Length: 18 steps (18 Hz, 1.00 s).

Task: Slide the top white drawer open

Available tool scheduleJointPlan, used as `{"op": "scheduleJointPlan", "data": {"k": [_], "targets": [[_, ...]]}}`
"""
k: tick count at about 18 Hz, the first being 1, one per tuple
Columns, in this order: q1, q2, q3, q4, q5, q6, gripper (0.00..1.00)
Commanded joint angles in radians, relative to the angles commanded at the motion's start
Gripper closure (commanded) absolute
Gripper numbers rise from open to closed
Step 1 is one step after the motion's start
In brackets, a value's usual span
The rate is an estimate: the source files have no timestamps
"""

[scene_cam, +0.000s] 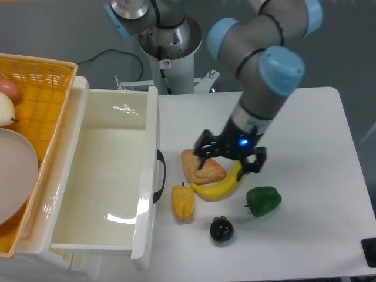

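Glossy white plastic top drawer [111,176] fully out, job looks done; black two-finger gripper [230,157] released, right of curved black handle [159,176].

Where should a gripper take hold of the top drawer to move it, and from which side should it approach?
Grip the curved black handle on the top drawer front, coming from the table side. It bows outward from the white front, leaving a gap for one finger behind the bar.
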Motion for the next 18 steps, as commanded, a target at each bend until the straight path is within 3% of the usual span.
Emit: {"op": "scheduleJointPlan", "data": {"k": [3,7,13,18], "targets": [[0.023,-0.015,-0.002,0.002,0.155,0.084,0.00],[0.080,-0.049,0.002,0.034,0.200,0.361,0.00],[0.215,-0.166,0.014,0.075,0.285,0.699,0.00],[0.218,-0.172,0.018,0.084,0.378,0.757,0.00]]}}
